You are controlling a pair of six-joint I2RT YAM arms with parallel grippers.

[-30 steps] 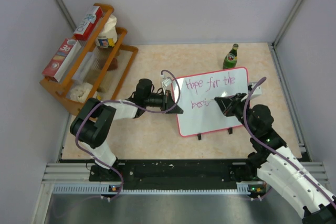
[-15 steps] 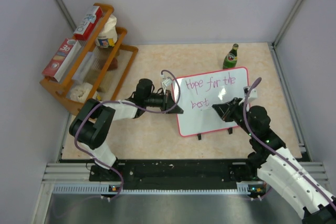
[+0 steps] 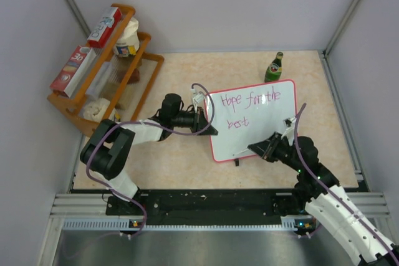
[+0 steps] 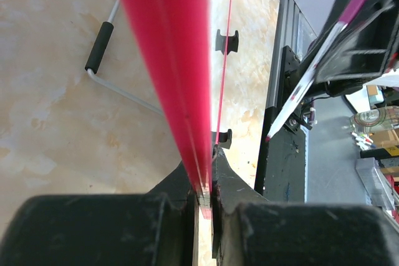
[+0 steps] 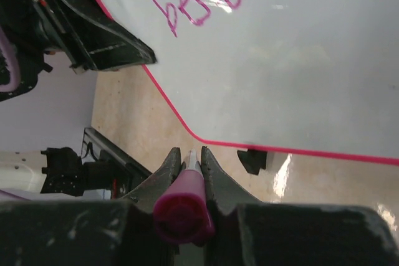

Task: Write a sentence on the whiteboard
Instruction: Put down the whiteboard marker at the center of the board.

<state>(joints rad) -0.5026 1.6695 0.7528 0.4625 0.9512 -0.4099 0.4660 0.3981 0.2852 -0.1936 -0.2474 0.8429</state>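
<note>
**Top view:** The left gripper (image 3: 209, 130) grips the left edge of the whiteboard (image 3: 262, 132). The board stands mid-way across the table (image 3: 181, 160), its long side running left to right and its face toward the arms. The sentence (image 3: 254, 105) covers its upper half. The right gripper (image 3: 257, 148) hovers at the lower edge, its hold unclear here.

**Left wrist:** The jaws pinch the whiteboard edge-on, which is blurred red.

**Right wrist:** The jaws are closed on a purple marker (image 5: 182, 210), aimed at the board's lower corner. Only "best" shows.
</note>
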